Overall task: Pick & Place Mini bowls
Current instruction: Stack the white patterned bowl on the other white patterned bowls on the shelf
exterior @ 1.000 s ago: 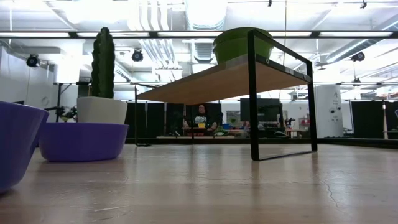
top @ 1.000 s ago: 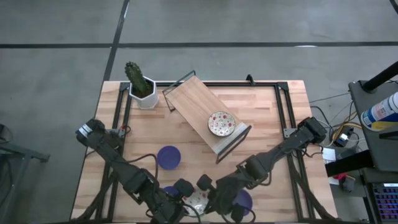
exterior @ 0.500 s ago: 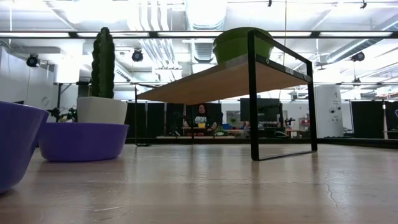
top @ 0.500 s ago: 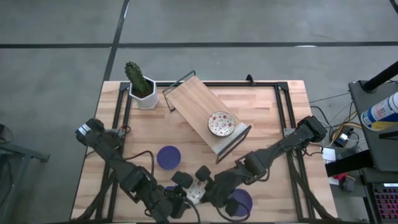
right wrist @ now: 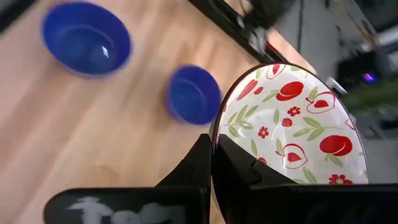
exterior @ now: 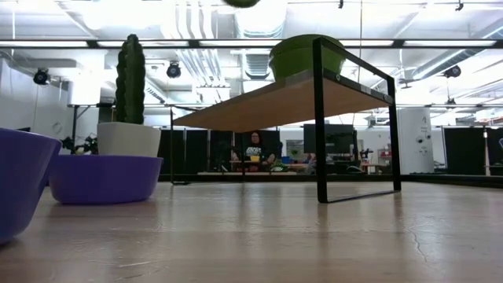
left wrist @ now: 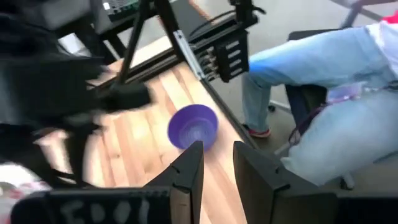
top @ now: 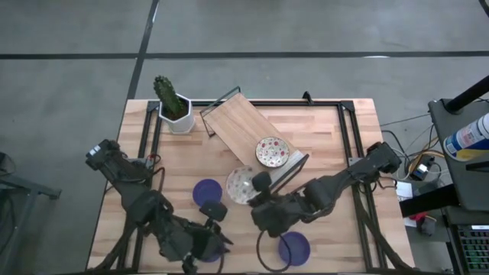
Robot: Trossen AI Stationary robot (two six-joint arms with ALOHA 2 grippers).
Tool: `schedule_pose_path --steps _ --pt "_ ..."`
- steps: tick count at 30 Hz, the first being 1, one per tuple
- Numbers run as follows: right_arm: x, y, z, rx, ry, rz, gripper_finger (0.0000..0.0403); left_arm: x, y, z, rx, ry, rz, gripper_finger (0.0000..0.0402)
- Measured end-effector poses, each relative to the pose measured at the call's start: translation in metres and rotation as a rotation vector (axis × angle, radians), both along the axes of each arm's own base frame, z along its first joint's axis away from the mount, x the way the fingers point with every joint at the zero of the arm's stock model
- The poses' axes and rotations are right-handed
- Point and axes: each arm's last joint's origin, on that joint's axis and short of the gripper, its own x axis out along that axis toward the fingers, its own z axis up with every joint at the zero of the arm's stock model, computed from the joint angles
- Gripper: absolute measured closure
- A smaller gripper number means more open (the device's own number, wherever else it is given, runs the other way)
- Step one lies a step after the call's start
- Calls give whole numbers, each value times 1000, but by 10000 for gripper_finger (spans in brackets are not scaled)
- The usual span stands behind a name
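A cream-white patterned mini bowl is held clear of the table by the right gripper, just beside the near end of the wooden shelf; in the right wrist view the jaws are clamped on the rim of this bowl, which is seen nearly edge-on to the fingers with its red-and-green pattern facing the camera. A second patterned bowl sits on top of the shelf, near its lower end. One blue bowl rests on the table between the two arms — just beside the held bowl — and another blue bowl lies at the near table edge below the right arm. The left gripper is positioned near the table's front edge; in the left wrist view its jaws are seen parted and empty, with a blue bowl ahead of them. A cactus pot stands at the far left corner. A seated person's legs are visible beside the table.
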Motion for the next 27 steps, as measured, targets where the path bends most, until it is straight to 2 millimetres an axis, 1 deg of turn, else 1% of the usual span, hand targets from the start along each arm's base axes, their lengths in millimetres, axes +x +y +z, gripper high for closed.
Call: schedule_pose_path --steps 5,8,11,16,23,27 --pt "-11 -15 22 -57 24 -138 394 -3 -4 -2 13 9 -20 315" --pt "-15 -26 32 -31 25 -212 394 -4 -5 -1 12 6 -24 315" --pt "-19 -38 37 -5 43 -290 394 -6 -7 -1 12 7 -31 315" --pt "-25 -58 39 0 41 -399 394 -6 -7 -1 7 8 -29 315" --pt "-30 -83 35 48 61 -462 394 -6 -7 -2 6 10 -29 315" --pt "-37 -91 31 84 33 -467 394 -7 -7 -2 5 10 -30 315"
